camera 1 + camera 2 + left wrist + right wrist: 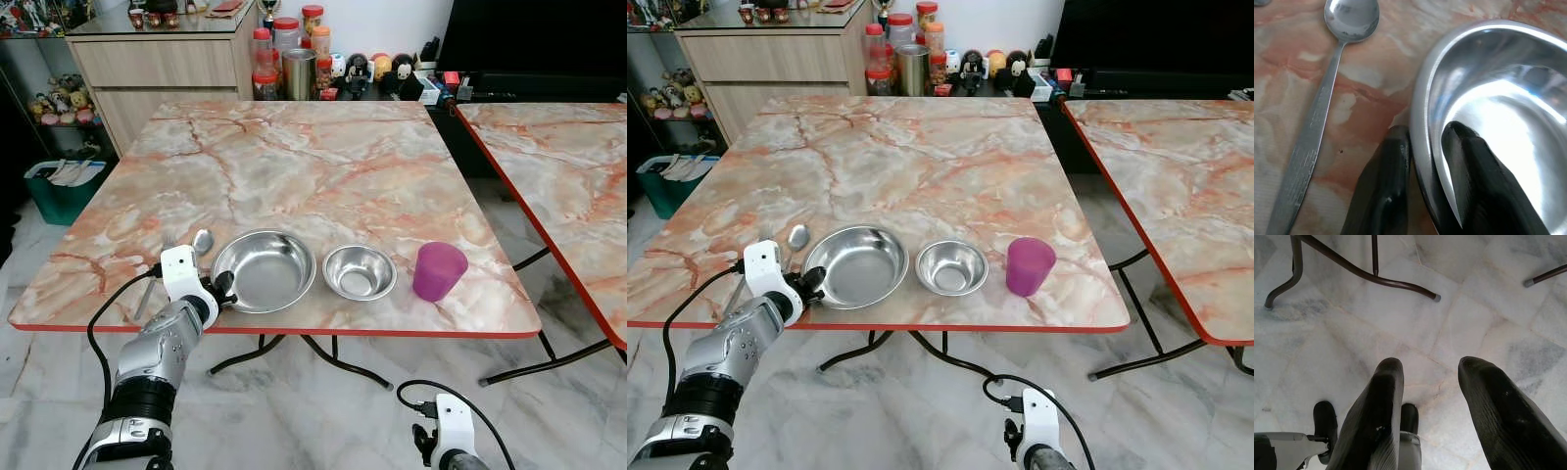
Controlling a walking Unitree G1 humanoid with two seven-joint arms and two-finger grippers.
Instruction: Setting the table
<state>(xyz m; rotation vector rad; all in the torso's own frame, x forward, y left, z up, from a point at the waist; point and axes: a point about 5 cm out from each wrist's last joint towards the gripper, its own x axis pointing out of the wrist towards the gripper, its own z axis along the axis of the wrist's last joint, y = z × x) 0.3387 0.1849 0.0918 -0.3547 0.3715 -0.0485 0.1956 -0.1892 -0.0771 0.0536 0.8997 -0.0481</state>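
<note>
Left tool [1422, 147] pinches the large bowl's [265, 269] near-left rim; spoon [1317, 107] lies just beside it on the tabletop [294, 166].

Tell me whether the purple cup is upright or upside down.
Upright: the purple cup stands on its narrower end, the wider open mouth on top.

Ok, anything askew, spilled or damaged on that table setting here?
Nothing stands out. The large steel bowl, small steel bowl and purple cup stand upright in a row near the table's front edge, with the spoon lying flat beside the large bowl. No spills. The left gripper straddles the large bowl's rim.
</note>
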